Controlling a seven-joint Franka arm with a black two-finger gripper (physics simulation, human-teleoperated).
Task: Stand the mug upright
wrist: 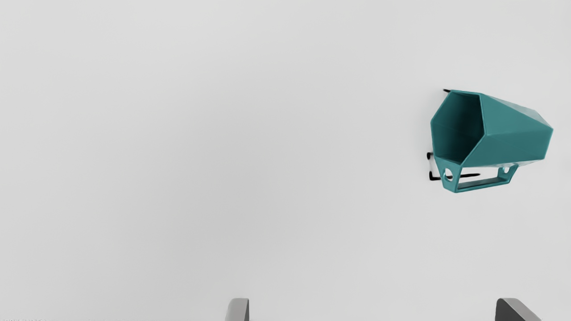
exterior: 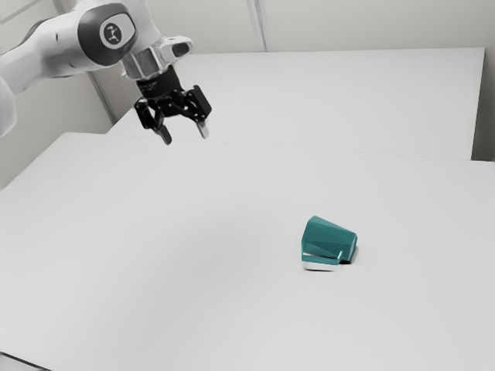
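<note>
On worktop (exterior: pixel 155 270), inside far edge: one mug (exterior: pixel 329 238), sideways; my end effector (exterior: pixel 186 137), spread. Step, judged: approach; next: descend, grip.

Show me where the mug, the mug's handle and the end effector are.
Mug (wrist: pixel 513 140): wrist view, outer side wall.
Handle (wrist: pixel 484 184): wrist view, its long bar.
End effector (exterior: pixel 186 137): exterior view, midway between its fingertips.

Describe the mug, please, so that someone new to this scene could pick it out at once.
On the broad white table, look past the open black tool toward the exterior view's right. There a teal, flat-faceted mug lies on its side, tapering away from its open mouth. Its colour and angular handle set it apart from the tool.
</note>
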